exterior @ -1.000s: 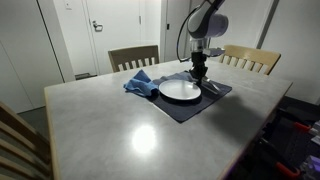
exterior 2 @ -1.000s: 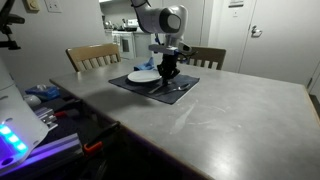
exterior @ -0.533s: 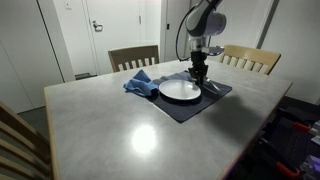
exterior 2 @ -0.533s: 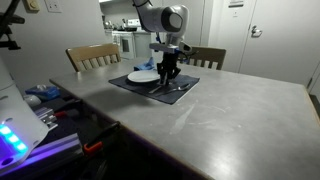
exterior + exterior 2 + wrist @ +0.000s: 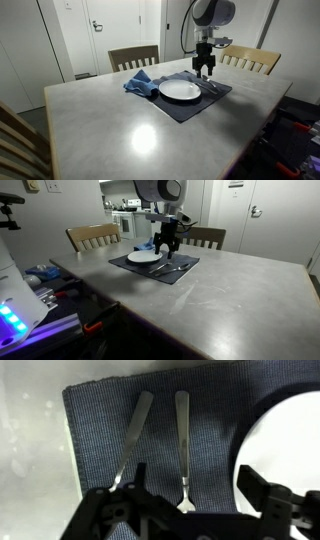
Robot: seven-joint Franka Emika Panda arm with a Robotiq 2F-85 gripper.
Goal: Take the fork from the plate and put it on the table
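Note:
The fork point(image 5: 183, 450) lies on the dark blue placemat point(image 5: 100, 420), beside the white plate point(image 5: 290, 430) and not on it, its tines near my fingers. A second utensil point(image 5: 133, 440) lies slanted to its left. My gripper point(image 5: 195, 478) hangs open above the fork with nothing between its fingers. In both exterior views the gripper point(image 5: 205, 70) point(image 5: 168, 248) is raised above the mat's edge next to the plate point(image 5: 180, 90) point(image 5: 145, 256). The utensils point(image 5: 172, 268) show as thin silver lines on the mat.
A crumpled blue cloth point(image 5: 140, 82) lies against the plate's far side. Wooden chairs point(image 5: 133, 57) point(image 5: 252, 59) stand behind the grey table point(image 5: 120, 130). The placemat point(image 5: 195, 108) reaches close to the table's edge.
The gripper has opened from shut and lifted up off the placemat. The fork stays lying on the mat beside the plate.

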